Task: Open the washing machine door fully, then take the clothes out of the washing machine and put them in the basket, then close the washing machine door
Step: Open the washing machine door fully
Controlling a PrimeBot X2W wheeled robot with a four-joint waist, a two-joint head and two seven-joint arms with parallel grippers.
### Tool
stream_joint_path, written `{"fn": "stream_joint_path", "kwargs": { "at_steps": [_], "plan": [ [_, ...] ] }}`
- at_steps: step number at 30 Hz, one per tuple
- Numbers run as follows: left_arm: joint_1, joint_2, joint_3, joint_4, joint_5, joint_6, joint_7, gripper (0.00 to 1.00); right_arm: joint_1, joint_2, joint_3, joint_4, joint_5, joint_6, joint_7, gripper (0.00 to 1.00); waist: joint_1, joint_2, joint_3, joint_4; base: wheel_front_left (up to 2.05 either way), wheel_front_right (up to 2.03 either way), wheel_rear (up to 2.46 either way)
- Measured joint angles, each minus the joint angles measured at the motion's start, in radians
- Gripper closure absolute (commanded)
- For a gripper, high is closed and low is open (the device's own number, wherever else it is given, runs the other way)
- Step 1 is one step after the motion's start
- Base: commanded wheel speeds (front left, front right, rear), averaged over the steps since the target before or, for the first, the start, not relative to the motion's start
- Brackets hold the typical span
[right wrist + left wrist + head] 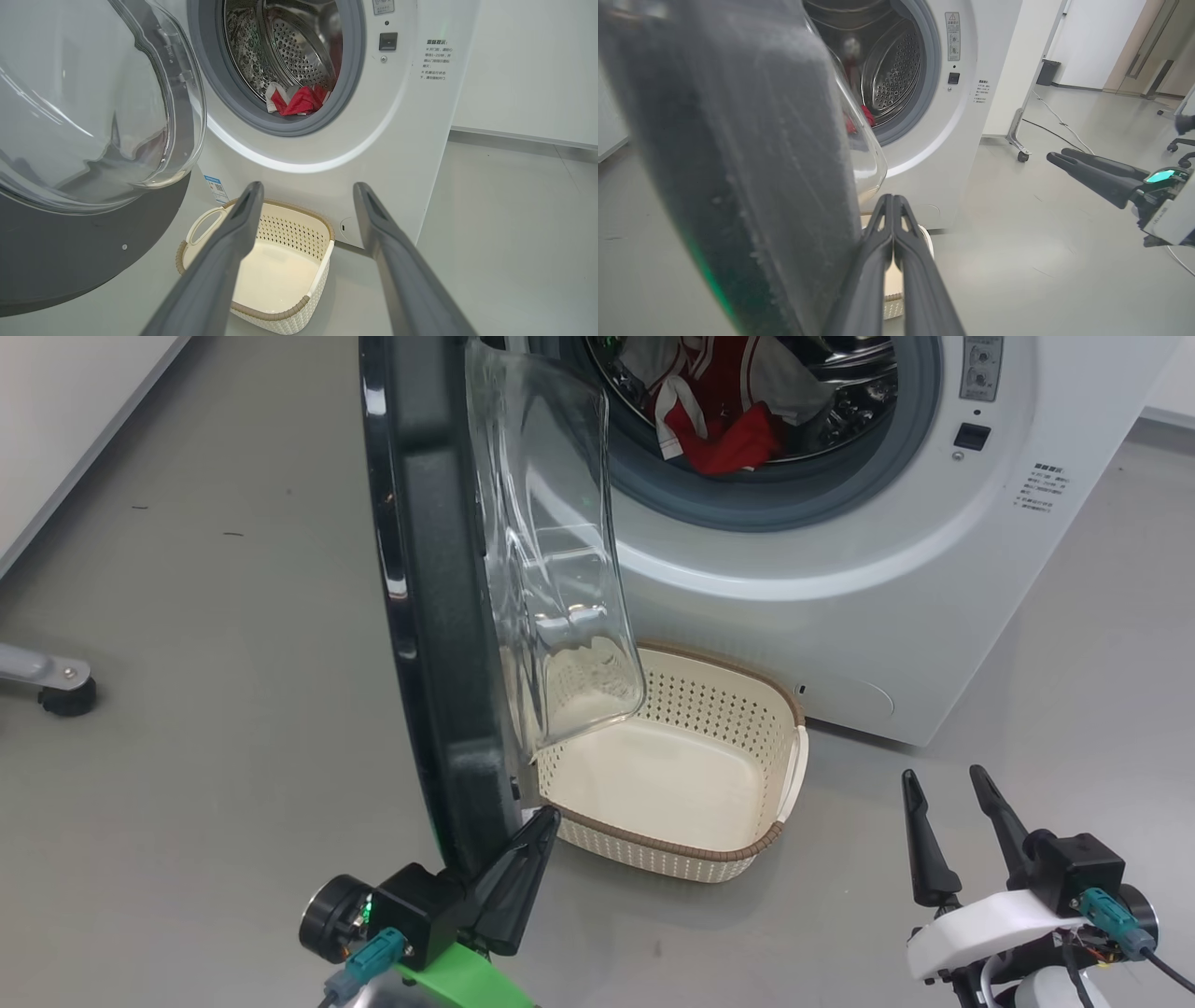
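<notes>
- Smooth grey floor (187,663); white wall (65,420) at left.
- Washing machine (840,597) with door (429,616) swung open, red clothes (728,429) in drum.
- Cream basket (672,845) on floor below the opening.
- Left end effector (546,817) pinched together by door's lower edge; right end effector (941,775) spread wide.

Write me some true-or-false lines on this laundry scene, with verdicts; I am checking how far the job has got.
1. The basket is empty. True.
2. The clothes lie in the basket. False: they are inside the drum of the washing machine.
3. The left gripper is shut, close by the lower edge of the washing machine door. True.
4. The right gripper is shut on a garment. False: it is open and holds nothing.
5. The washing machine door is closed. False: it stands open.
</notes>
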Motion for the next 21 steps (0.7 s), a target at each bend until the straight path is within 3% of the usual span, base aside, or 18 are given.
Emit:
{"fn": "stream_joint_path", "kwargs": {
  "at_steps": [21],
  "plan": [
    [0.000, 0.001, 0.151, 0.068, -0.028, 0.088, -0.063, 1.00, -0.004, 0.003, -0.017, 0.000, -0.003, 0.010, 0.000, 0.00, 0.0000, 0.0000, 0.004, 0.026, 0.00, 0.00, 0.00]
  ]
}}
